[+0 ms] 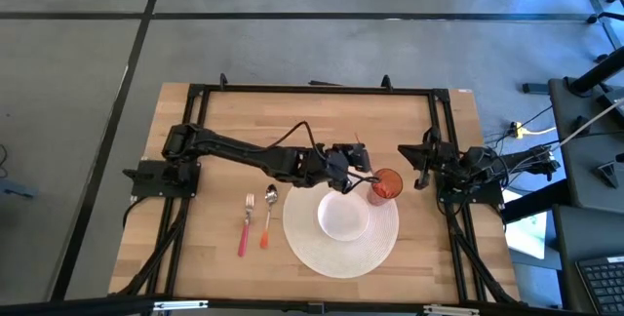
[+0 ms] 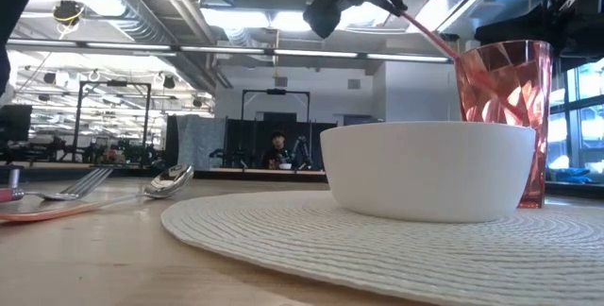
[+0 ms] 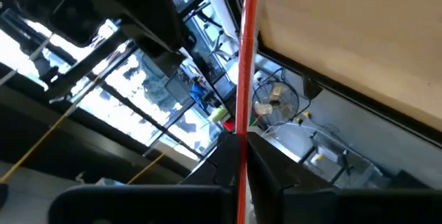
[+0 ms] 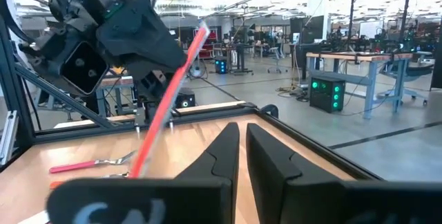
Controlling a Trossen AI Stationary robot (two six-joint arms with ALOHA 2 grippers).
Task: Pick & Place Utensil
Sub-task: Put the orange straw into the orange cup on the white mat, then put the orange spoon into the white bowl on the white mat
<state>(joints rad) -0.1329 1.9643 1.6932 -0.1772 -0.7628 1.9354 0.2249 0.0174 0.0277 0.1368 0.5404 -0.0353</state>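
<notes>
**Red straw lowered into tumbler**

A red straw (image 2: 429, 34) is pinched by the closed left gripper (image 1: 353, 173), its lower end slanted inside the red tumbler (image 1: 386, 185) beside the white bowl (image 1: 342, 217). The right gripper (image 1: 426, 167) is parked nearby, fingers nearly together.

Wood top, woven mat, shiny stuff on it

You've got a pale matt wood table (image 1: 214, 131), a ribbed woven mat (image 2: 396, 249), a smooth matt white bowl (image 2: 429, 169), a glossy faceted see-through red cup (image 2: 505, 89) and a polished metal spoon (image 2: 168, 182).
</notes>
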